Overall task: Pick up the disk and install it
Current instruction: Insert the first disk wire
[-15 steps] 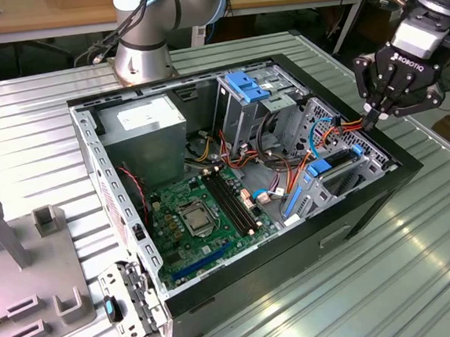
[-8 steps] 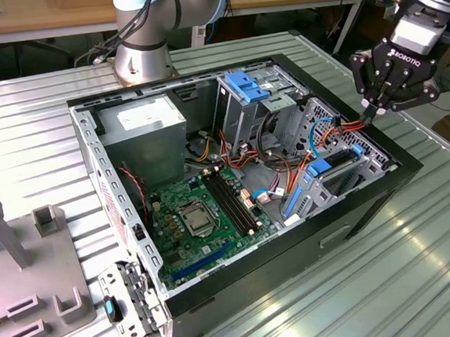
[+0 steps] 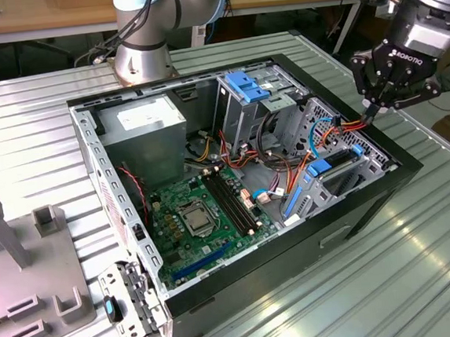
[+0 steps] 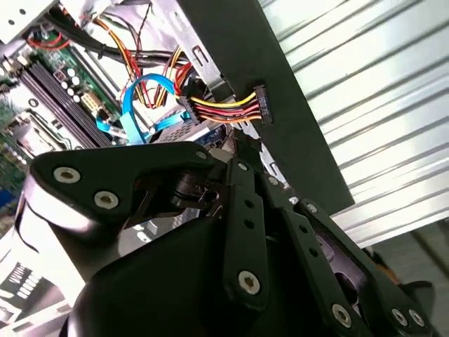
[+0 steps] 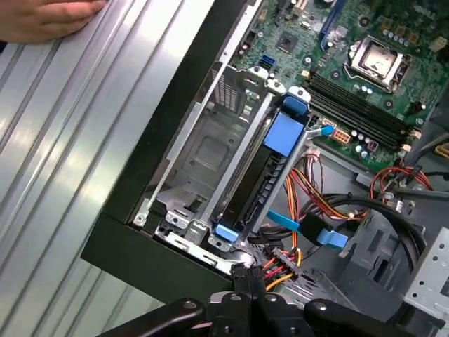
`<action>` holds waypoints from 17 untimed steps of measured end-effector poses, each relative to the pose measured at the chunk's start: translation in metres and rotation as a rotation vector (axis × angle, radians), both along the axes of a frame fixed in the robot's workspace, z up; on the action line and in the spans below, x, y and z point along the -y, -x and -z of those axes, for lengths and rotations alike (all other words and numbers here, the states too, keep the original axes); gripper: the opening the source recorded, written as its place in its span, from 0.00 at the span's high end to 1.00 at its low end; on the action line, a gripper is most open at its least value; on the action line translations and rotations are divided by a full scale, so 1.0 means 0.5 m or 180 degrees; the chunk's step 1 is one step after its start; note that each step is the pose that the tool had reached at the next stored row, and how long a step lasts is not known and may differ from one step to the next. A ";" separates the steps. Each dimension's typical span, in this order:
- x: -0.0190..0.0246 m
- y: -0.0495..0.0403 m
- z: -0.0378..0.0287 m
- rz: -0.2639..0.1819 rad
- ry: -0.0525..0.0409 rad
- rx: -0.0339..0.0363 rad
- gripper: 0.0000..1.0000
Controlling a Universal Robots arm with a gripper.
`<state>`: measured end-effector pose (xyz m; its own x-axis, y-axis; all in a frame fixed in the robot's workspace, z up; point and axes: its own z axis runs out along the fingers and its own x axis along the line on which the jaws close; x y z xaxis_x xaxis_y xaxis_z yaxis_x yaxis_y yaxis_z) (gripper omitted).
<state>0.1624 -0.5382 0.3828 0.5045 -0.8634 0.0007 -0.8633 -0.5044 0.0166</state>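
The disk (image 3: 337, 166) stands on edge in the drive bay at the case's near right corner, a dark body between blue rails. In the first wrist view the disk (image 5: 258, 188) sits in the metal cage with a blue tab on top. My gripper (image 3: 371, 111) hangs over the case's right rim just beyond the bay, fingers shut together. In both wrist views the gripper (image 5: 242, 278) (image 4: 243, 150) has its tips right beside a black power connector (image 5: 282, 265) (image 4: 260, 104) on red, yellow and orange wires. I cannot tell whether they touch.
The open black computer case (image 3: 374, 203) lies on a ribbed metal table (image 3: 424, 277). Inside are a grey power-supply box (image 3: 144, 132), the green motherboard (image 3: 193, 214) and blue latch tabs (image 3: 246, 84). A hand (image 5: 49, 17) rests on the table beside the case. Grey fixtures (image 3: 22, 281) stand at the exterior view's left.
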 end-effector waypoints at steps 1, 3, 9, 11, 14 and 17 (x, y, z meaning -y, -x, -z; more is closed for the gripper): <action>0.0000 0.000 0.000 -0.0114 0.0000 0.0000 0.89; 0.0000 -0.001 0.000 -0.0267 0.0000 0.0000 0.89; 0.0000 -0.003 0.001 -0.0700 0.0000 0.0000 0.89; 0.0000 -0.004 0.001 -0.0868 0.0000 0.0000 0.89; -0.0001 -0.005 0.001 -0.1067 0.0000 0.0000 0.89; 0.0000 -0.007 0.002 -0.1352 0.0000 0.0000 0.89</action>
<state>0.1659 -0.5382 0.3820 0.8155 -0.5787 0.0007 -0.5786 -0.8154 0.0166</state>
